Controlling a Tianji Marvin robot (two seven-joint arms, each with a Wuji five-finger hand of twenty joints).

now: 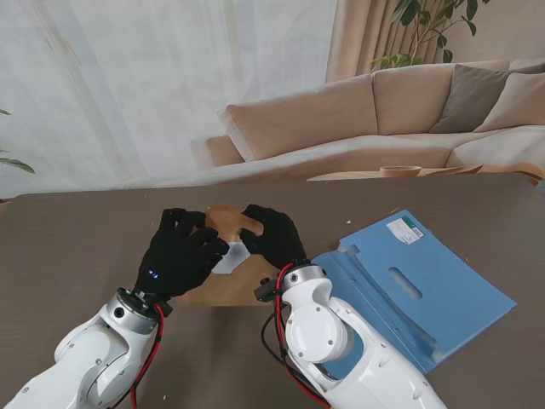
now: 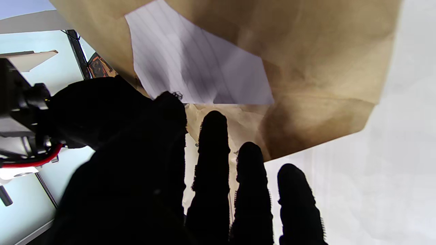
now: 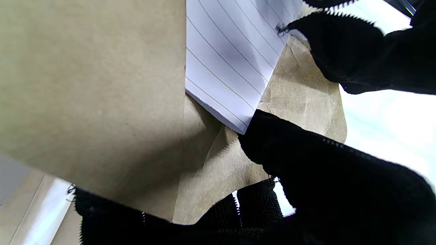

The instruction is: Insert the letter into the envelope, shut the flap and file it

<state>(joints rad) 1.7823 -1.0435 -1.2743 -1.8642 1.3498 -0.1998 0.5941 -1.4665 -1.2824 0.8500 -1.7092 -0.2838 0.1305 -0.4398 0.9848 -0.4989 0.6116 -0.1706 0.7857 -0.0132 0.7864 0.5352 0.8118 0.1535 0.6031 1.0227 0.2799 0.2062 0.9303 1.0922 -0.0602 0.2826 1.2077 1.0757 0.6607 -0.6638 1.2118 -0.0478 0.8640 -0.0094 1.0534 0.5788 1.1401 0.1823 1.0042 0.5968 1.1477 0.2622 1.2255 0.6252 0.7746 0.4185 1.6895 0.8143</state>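
Note:
A brown paper envelope [image 1: 223,290] is held above the middle of the table by both black-gloved hands. A white lined letter [image 1: 232,256] shows between the hands, partly inside the envelope's mouth. My left hand [image 1: 180,251] is partly open beside the letter [image 2: 190,64], while its fingers [image 2: 213,149] stretch over the envelope [image 2: 306,51]. My right hand [image 1: 272,237] grips the envelope [image 3: 85,85] at its opening, thumb [image 3: 306,153] beside the letter [image 3: 228,58]. The flap [image 1: 226,217] stands open on the side farther from me.
A blue file folder [image 1: 417,290] lies open on the table right of the envelope, next to my right forearm. The brown table [image 1: 77,247] stretches to the left. Past its far edge stand a beige sofa [image 1: 383,111] and a curtain.

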